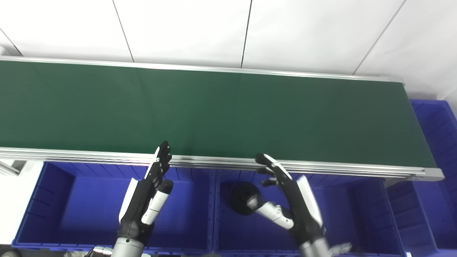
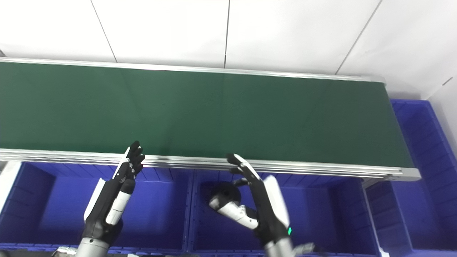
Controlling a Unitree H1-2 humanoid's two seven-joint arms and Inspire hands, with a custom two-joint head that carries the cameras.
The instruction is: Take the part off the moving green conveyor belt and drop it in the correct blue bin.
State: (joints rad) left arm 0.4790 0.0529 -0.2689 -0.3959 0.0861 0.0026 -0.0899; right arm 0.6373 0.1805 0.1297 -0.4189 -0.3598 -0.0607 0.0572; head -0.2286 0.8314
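Hovering open hands (image 1: 146, 200) above bins (image 1: 46, 200)

You're looking at a long green conveyor belt (image 1: 221, 110) with aluminium side rails (image 1: 228, 163), running across the whole view and ending at the right. Nothing rests on its surface that you can make out. Along its near edge sit two blue bins: the left bin (image 1: 64, 200) and the middle bin (image 1: 342, 200), which holds a dark round part (image 1: 242, 196) (partly hidden). Another blue bin (image 1: 435, 121) stands past the belt's right end.
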